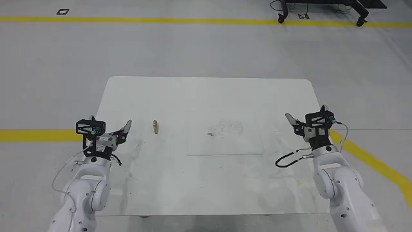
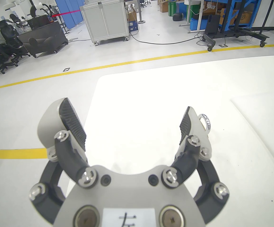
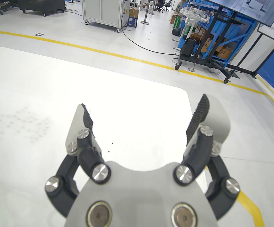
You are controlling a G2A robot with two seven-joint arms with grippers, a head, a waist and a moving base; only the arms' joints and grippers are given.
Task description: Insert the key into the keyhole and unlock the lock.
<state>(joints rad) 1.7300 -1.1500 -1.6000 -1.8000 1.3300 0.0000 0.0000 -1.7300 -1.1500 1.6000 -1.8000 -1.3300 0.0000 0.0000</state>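
Top view: small brass-toned lock (image 1: 156,125) on table (image 1: 212,103). Left wrist view: its silver loop (image 2: 204,120) peeks past 1 finger. Fingers spread, empty: left gripper (image 2: 127,109), right gripper (image 3: 143,102).

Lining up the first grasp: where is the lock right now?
In the top view the lock lies on the left half of the table, just apart from the open left gripper, on its inner side.

The small object (image 1: 156,125) on the table (image 1: 212,103) is too small to tell lock from key. A finger (image 2: 191,122) of the left gripper (image 2: 129,116) hides most of a metal loop (image 2: 205,120).
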